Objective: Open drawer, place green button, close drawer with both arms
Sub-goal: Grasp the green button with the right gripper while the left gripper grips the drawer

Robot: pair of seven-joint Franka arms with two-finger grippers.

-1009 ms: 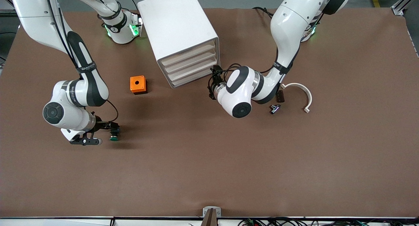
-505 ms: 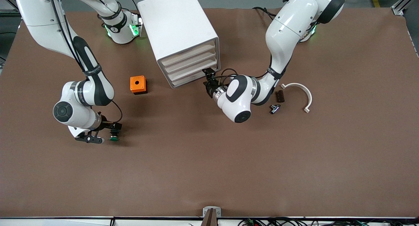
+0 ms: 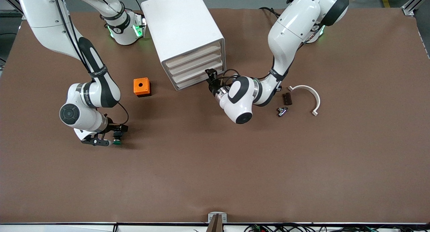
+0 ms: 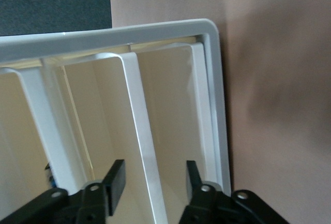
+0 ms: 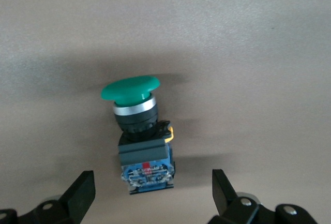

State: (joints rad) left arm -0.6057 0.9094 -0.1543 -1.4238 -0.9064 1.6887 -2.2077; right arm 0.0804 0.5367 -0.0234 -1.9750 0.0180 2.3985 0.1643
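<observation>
The white cabinet (image 3: 183,27) stands at the back of the table with its four drawers (image 3: 195,67) all shut. My left gripper (image 3: 211,77) is closing, partly open, right at the lower drawer fronts, at the cabinet corner toward the left arm's end. In the left wrist view its fingers (image 4: 115,182) straddle a white slat (image 4: 139,105). The green-capped button (image 3: 117,139) lies on its side on the table toward the right arm's end. My right gripper (image 3: 112,135) is open and low, a finger on each side of it. In the right wrist view the button (image 5: 137,125) lies just ahead of the open gripper (image 5: 152,193).
An orange cube with a hole (image 3: 141,87) sits beside the cabinet toward the right arm's end. A small dark part (image 3: 286,98), a small metal part (image 3: 282,111) and a white curved piece (image 3: 312,90) lie toward the left arm's end.
My left gripper has moved in toward the cabinet's lower drawer fronts. My right arm has shifted toward the button, and its open fingers have come down toward it.
</observation>
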